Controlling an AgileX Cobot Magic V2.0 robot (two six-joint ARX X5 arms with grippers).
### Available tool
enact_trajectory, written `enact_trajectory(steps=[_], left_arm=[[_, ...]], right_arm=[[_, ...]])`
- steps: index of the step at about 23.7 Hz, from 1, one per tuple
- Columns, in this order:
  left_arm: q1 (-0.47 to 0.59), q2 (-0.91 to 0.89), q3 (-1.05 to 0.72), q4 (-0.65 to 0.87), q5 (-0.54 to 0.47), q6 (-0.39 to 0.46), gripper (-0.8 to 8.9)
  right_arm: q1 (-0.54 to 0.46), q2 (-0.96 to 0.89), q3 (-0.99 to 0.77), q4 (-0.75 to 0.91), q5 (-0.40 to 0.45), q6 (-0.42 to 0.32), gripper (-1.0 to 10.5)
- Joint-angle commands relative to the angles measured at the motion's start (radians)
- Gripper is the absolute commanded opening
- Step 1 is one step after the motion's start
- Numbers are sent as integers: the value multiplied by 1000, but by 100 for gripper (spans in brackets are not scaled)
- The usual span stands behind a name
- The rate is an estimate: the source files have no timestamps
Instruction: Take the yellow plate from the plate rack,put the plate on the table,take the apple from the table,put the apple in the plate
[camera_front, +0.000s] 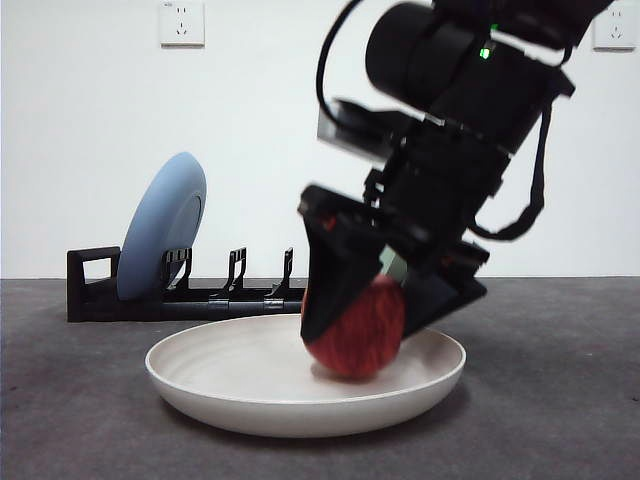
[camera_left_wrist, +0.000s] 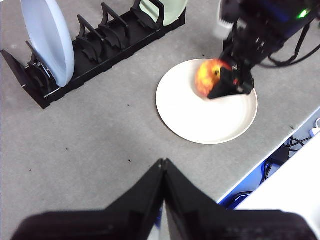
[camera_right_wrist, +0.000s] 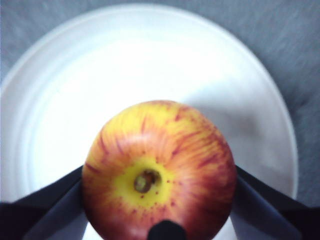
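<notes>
Surface: flat, dark grey, rough mottled texture; runs back to a white wall.

Lying directly on it:
- Yellow plate: cream, wide, shallow, round, raised rim; sits flat near the front edge of the surface.
- Plate rack: long, low, black plastic, upright slot dividers, rectangular loop handle at one end; stands behind the plate, apart from it, along the far side of the surface.
</notes>
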Motion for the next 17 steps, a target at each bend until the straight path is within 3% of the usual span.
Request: enact_trajectory(steps=[1, 8, 10, 15, 17], left_arm=[[1, -1, -5, 8, -1, 7, -7], [1, 0, -5, 7, -1, 7, -7], [1, 0, -5, 7, -1, 8, -7], [1, 0, -5, 7, -1, 8, -7], [1, 0, -5, 6, 0, 8, -7]], right_arm=[[19, 14, -6, 11, 0, 10, -12], [59, 21, -6, 7, 26, 11, -8], [68, 21, -6, 2, 27, 12, 43], [69, 21, -6, -1, 27, 26, 404], [69, 21, -6, 0, 28, 39, 474]])
